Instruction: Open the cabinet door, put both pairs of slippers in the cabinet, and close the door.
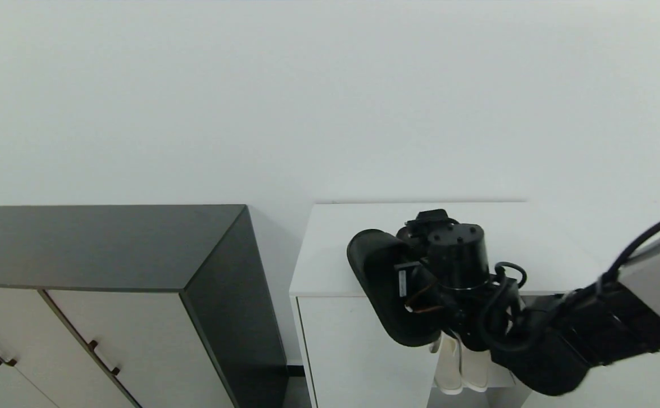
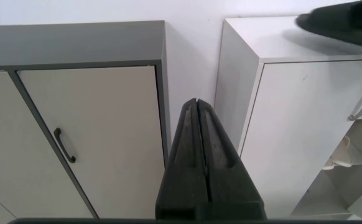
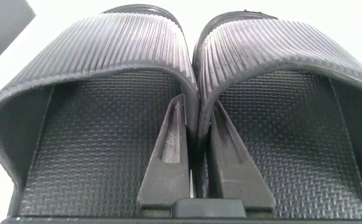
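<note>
The right gripper [image 3: 197, 104] was squeezed on the black slippers [image 1: 381, 283], pinching their inner sides together. They hung at the front edge of the white cabinet [image 1: 330, 249] top, long way pointing down. The white slippers [image 1: 460, 365] inside it lay just below. The left gripper [image 2: 199, 143] was closed on nothing. No writing could be read.

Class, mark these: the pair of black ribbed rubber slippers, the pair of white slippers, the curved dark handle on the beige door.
Black ribbed slippers [image 3: 119, 56]: right wrist view, one strap.
White slippers [image 1: 449, 365]: head view, one slipper's side.
Curved dark handle [image 2: 64, 145]: left wrist view, mid-bar.
</note>
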Robot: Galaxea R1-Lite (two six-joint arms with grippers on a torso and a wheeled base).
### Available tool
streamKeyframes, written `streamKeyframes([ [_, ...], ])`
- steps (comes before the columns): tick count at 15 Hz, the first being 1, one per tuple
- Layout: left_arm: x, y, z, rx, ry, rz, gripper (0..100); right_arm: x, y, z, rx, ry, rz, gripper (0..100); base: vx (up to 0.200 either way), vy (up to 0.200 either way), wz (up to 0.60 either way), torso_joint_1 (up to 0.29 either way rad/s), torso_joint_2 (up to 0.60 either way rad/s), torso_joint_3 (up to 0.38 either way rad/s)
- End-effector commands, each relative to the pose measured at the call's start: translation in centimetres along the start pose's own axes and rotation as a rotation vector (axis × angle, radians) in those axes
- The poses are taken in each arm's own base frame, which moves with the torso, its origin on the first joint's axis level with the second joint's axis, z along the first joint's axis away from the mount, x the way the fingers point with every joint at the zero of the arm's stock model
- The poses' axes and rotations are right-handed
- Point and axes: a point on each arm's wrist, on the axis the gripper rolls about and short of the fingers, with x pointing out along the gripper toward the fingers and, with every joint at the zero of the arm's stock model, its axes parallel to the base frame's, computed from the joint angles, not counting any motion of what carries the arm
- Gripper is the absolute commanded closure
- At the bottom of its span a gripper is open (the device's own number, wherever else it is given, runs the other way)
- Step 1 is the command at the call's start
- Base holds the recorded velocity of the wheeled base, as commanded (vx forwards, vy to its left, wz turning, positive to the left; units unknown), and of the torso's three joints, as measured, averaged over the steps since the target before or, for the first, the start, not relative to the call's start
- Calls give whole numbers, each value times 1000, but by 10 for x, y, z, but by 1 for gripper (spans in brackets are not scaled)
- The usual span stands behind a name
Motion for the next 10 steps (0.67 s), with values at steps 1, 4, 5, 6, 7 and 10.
streamKeyframes([
  [1,0,0,0,0,1,0,100,-58,-16,11,26,-35,109,100,0,0,0,0,0,0],
  [4,0,0,0,0,1,0,100,-69,-19,8,14,-17,166,100,0,0,0,0,0,0],
  [5,0,0,0,0,1,0,100,-69,-18,7,12,-14,166,100,0,0,0,0,0,0],
  [6,0,0,0,0,1,0,100,-68,-18,5,9,-9,166,100,0,0,0,0,0,0],
  [7,0,0,0,0,1,0,100,-67,-18,5,7,-6,166,100,0,0,0,0,0,0],
  [10,0,0,0,0,1,0,100,-65,-13,-1,-5,7,158,100,0,0,0,0,0,0],
])
